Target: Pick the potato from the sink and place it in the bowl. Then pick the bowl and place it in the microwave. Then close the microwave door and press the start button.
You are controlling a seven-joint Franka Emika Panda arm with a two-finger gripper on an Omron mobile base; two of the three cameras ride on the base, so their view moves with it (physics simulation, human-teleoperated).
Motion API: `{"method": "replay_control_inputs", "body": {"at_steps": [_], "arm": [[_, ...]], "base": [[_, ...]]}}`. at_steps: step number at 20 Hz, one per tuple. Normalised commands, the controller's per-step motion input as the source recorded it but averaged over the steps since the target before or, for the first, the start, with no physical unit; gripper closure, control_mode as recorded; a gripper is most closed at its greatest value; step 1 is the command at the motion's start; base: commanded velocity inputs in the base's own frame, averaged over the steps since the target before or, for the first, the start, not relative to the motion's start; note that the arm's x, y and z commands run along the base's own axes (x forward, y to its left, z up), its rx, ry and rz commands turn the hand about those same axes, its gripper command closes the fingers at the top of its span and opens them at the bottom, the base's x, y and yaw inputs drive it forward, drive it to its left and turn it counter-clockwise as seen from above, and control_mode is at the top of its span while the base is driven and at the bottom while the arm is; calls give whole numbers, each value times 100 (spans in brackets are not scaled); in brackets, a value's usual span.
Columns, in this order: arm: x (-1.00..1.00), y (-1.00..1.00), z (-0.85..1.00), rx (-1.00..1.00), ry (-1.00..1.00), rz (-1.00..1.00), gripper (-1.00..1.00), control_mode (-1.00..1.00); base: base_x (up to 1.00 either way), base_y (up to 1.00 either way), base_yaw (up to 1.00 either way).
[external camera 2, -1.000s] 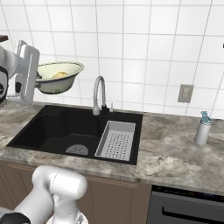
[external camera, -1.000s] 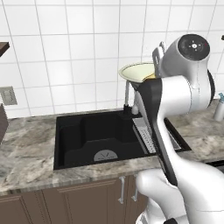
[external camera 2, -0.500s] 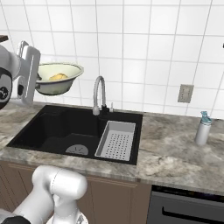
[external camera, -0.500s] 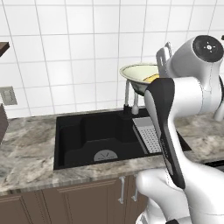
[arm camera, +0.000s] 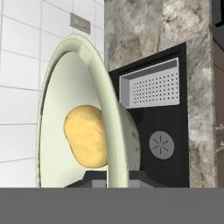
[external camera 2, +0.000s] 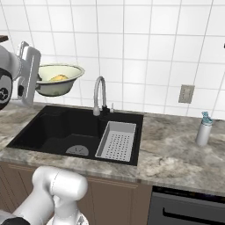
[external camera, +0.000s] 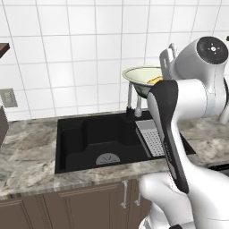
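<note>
tool (arm camera: 117, 177) pinched tight on wide pale cream-green bowl (external camera 2: 59, 79) rim, small yellow potato (arm camera: 86, 136) inside: keep bowl level toward microwave.

- One wide, shallow pale cream-green bowl (external camera 2: 59, 79).
- One small yellow-golden roundish potato (arm camera: 85, 136).
- One large rectangular matte black sink basin (external camera 2: 52, 132), with one round drain (external camera 2: 77, 150).
- One curved steel faucet (external camera 2: 100, 94).
- One grey perforated drain tray (external camera 2: 117, 140).
- One pale soap dispenser bottle (external camera 2: 203, 129).
- Two grey wall outlet plates (external camera 2: 186, 93) (external camera: 7, 98).
</note>
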Motion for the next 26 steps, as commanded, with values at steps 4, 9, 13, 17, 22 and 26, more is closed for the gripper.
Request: {"method": "replay_control_inputs", "body": {"at_steps": [4,9,13,17,22,26], "arm": [[0,0,0,0,0,0,100,100],[0,0,0,0,0,0,100,100],[0,0,0,0,0,0,100,100],[0,0,0,0,0,0,100,100],[0,0,0,0,0,0,100,100],[0,0,0,0,0,0,100,100]], "base": [[-16,0,0],[-92,-2,0],[-80,-6,-12],[-25,0,-72],[-13,0,-89],[-14,0,-88]]}}
